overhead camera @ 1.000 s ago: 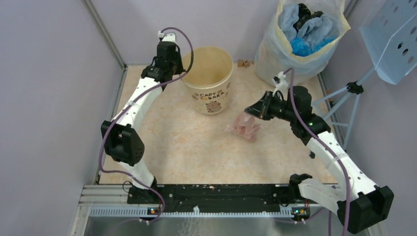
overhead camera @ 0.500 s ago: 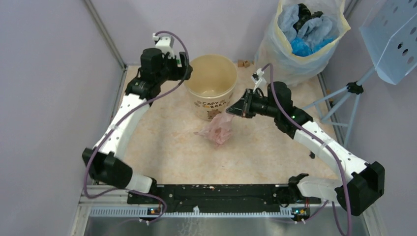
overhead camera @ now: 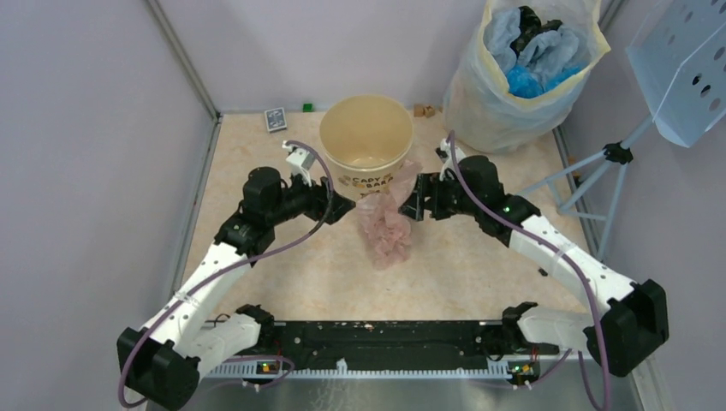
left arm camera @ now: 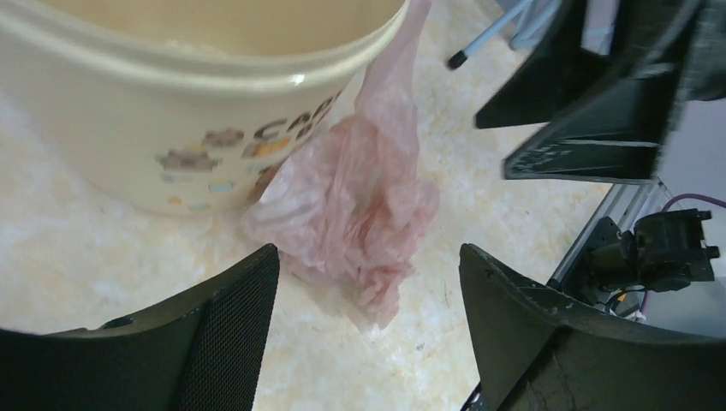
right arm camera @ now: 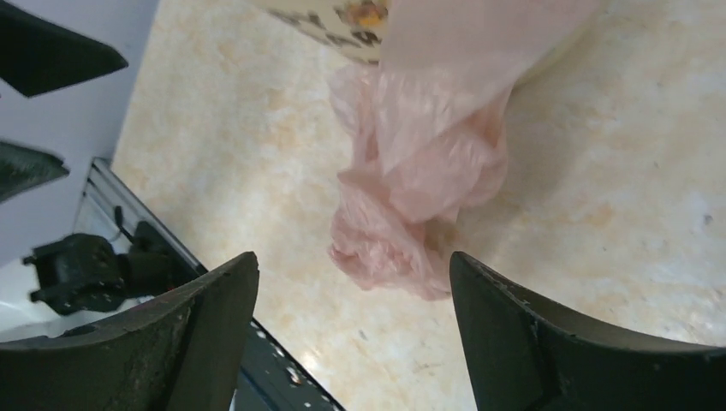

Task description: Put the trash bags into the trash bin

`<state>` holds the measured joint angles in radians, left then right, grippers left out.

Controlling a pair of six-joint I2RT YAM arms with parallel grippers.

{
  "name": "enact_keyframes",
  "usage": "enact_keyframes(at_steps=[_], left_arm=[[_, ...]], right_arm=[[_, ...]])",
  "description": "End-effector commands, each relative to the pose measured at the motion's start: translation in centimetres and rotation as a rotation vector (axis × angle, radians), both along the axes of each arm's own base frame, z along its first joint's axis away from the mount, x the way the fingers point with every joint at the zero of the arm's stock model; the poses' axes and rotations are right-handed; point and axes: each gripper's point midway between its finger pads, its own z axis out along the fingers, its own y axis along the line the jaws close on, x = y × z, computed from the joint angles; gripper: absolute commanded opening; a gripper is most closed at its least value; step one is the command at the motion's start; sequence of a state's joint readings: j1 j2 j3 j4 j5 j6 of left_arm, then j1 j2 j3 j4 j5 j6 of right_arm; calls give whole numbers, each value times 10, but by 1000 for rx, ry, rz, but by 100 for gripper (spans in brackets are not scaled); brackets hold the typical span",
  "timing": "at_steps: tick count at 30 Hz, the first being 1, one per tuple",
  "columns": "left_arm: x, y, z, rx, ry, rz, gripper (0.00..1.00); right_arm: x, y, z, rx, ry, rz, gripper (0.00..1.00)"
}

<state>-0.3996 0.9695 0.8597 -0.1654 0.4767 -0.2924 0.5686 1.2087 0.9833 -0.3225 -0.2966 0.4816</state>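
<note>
The cream-yellow trash bin stands upright at the back middle of the table. The pale-pink trash bag lies crumpled on the table just in front of it. One flap runs up against the bin's right side to near the rim. My left gripper is open just left of the bag, and my right gripper is open just right of it. In the left wrist view the bag sits ahead of the gripper, beside the bin. In the right wrist view the bag lies loose beyond the gripper.
A large whitish-yellow bag with blue and black contents stands at the back right. A blue perforated panel on a tripod is at the right edge. A small card box, a green cube and brown bits lie along the back wall.
My right gripper carried the bag left to the bin and opened, leaving it loose. My left arm swung from the bin's left side to its front, and its gripper opened.
</note>
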Motion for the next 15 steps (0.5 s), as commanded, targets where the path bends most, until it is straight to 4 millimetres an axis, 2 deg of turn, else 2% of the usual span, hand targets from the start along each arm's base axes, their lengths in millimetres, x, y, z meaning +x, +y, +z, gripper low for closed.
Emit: enact_keyframes(at_steps=[1,4,9,15], left_arm=[[3,-2,-14,-72,30,51,82],[-2,-9,-36,-96,70,35,81],[-11,-22,-70,-71,149,9,74],[-18,-38,-97,-48,173,5,68]], right_arm=[[-13,-26,-8,-41,-101,-41,83],[-21,-26,-22,-16,-87,-39,82],[-19,-20,-48,-34,-75,-36,58],[1,-14,-71,-29,-87,-84,56]])
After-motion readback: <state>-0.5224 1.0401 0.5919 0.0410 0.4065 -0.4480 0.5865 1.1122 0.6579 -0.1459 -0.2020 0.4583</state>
